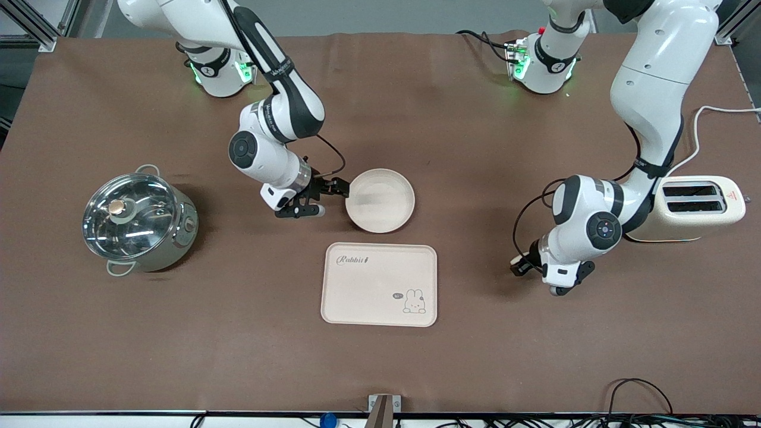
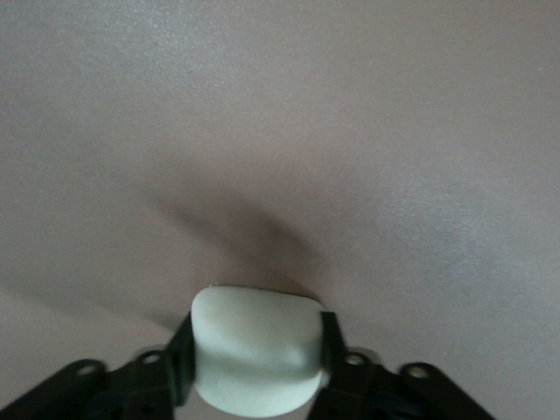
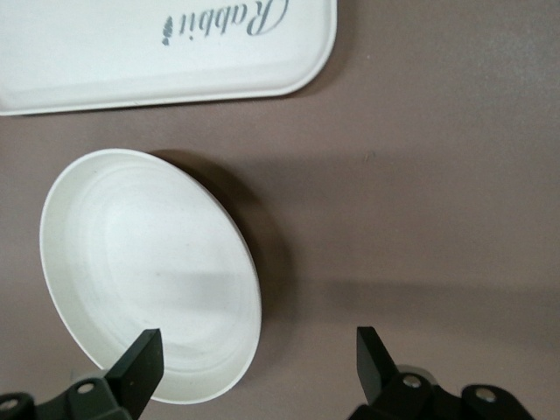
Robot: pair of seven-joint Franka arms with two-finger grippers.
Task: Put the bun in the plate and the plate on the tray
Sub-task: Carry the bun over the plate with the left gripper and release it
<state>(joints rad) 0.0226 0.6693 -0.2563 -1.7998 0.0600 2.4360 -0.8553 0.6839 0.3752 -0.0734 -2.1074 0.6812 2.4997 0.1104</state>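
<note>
The round cream plate (image 1: pixel 380 200) lies on the brown table, with the Rabbit tray (image 1: pixel 379 284) just nearer to the front camera. My right gripper (image 1: pixel 328 199) is open at the plate's edge toward the right arm's end. In the right wrist view the gripper (image 3: pixel 258 360) straddles the rim of the plate (image 3: pixel 149 262), one finger over the dish and one over the table; the tray (image 3: pixel 131 52) also shows. My left gripper (image 1: pixel 522 265) is low over bare table toward the left arm's end, shut on the cream-white bun (image 2: pixel 258 350).
A steel pot with a glass lid (image 1: pixel 140 223) stands toward the right arm's end. A cream toaster (image 1: pixel 698 208) with its white cable stands at the left arm's end, close beside the left arm.
</note>
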